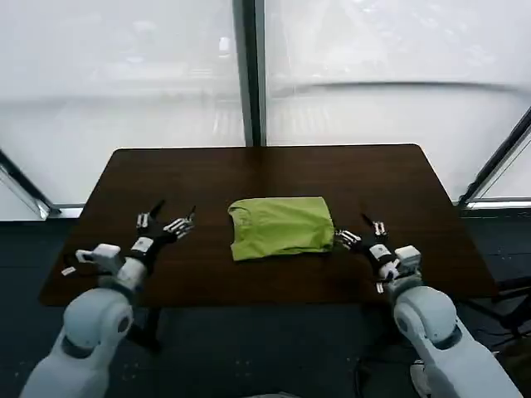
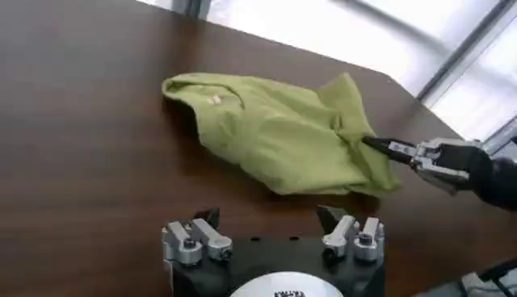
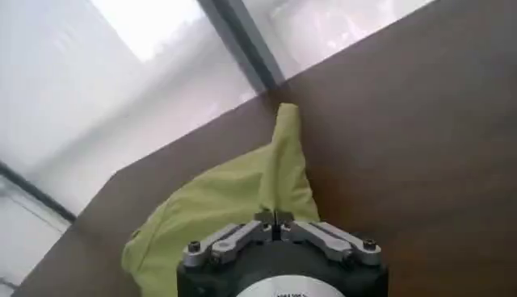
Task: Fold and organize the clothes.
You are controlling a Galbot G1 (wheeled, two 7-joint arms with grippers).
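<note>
Left gripper [image 1: 168, 217] hovered spread wide over bare dark table [image 1: 373, 174]; right gripper [image 1: 348, 239] pinched the folded lime-green T-shirt [image 1: 280, 225] mid-table.

Left wrist view revealed a small pale mark (unreadable) by the collar; right wrist view showed fingers [image 3: 242, 236] clamped on a raised fabric edge.

One lime-green T-shirt [image 1: 280, 226] lies folded on one dark wooden table [image 1: 207, 174], the sole garment there. Two robot arms reach in (one from each side), each ending in one gripper: the left gripper [image 1: 166, 222] with its two fingers spread apart, the right gripper [image 1: 347, 240] with its two fingers pressed together on the shirt's edge.
</note>
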